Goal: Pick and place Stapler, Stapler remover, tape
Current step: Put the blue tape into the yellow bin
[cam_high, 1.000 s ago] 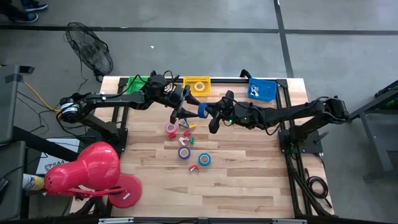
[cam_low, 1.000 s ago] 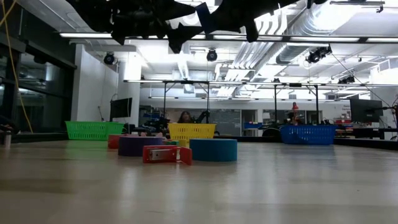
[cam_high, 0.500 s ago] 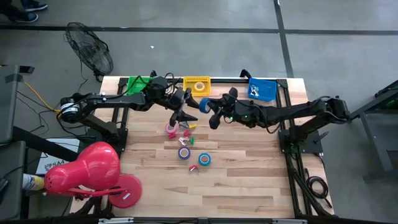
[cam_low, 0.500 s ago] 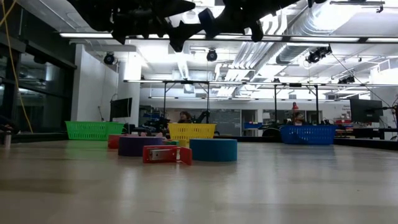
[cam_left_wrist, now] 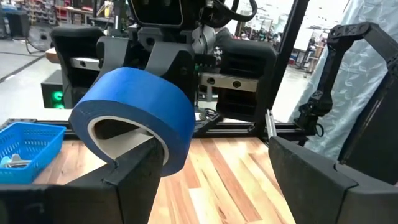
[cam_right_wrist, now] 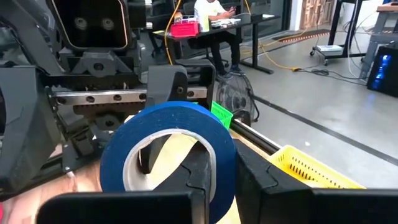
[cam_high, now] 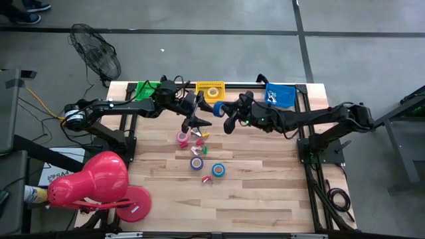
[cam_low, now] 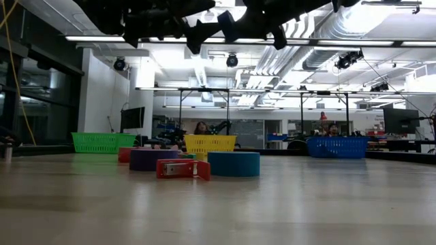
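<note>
Upper centre of the high view: both arms meet above the table (cam_high: 265, 192), near its far edge. Right gripper (cam_high: 221, 111) is pinched shut on the wall of a blue tape roll (cam_high: 217, 109), held in the air. Left gripper (cam_high: 199, 119) faces it, jaws wide apart and gripping nothing; in its wrist view the roll (cam_left_wrist: 134, 118) sits just beyond its fingers (cam_left_wrist: 134, 180).

Nearer the front edge the table is bare wood, open. Loose rolls lie mid-table: pink (cam_high: 182, 138), purple (cam_high: 196, 162), blue (cam_high: 218, 170), with small coloured pieces (cam_high: 201, 141) between them.

Far edge, left to right: green basket (cam_high: 147, 88), contents unclear; yellow basket (cam_high: 210, 91) holding a yellow roll (cam_high: 212, 93); blue basket (cam_high: 281, 95) with a small pale item, too small to name.
</note>
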Controlling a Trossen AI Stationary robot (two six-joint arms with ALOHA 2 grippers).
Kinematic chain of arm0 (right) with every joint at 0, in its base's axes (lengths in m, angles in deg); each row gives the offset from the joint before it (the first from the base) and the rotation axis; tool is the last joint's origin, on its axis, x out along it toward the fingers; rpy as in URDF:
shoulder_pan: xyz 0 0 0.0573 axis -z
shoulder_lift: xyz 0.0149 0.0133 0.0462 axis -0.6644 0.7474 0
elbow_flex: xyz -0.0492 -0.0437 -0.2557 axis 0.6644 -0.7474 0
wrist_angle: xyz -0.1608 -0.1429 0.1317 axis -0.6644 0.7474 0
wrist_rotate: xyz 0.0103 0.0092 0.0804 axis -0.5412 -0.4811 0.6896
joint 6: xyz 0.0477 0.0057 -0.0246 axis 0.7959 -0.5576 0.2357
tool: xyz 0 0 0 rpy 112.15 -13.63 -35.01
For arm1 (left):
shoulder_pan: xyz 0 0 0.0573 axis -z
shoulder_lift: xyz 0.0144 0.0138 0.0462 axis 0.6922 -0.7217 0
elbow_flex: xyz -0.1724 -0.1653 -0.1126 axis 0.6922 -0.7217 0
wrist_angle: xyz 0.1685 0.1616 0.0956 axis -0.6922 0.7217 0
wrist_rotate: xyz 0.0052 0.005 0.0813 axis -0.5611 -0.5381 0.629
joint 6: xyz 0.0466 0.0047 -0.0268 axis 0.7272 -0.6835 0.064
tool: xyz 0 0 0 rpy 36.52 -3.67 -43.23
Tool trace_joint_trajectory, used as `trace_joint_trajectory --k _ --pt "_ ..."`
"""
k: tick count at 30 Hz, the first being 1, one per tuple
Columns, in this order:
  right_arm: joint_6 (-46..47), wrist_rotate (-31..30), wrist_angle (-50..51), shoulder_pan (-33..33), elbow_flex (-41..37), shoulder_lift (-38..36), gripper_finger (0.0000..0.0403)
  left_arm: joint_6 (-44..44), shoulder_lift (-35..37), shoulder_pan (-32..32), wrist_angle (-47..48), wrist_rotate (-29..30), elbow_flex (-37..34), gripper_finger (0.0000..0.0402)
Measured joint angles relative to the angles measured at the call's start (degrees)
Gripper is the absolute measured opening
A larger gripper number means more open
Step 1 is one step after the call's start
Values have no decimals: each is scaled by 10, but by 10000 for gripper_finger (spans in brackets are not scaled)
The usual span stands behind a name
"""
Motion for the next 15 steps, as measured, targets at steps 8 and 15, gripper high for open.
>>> trace_joint_trajectory --k 8,15 --pt "0 21 -36 1 -1 14 31 0 0 0 -4 2 0 284" --pt "5 7 -71 1 -1 34 31 -8 0 0 -10 3 0 284"
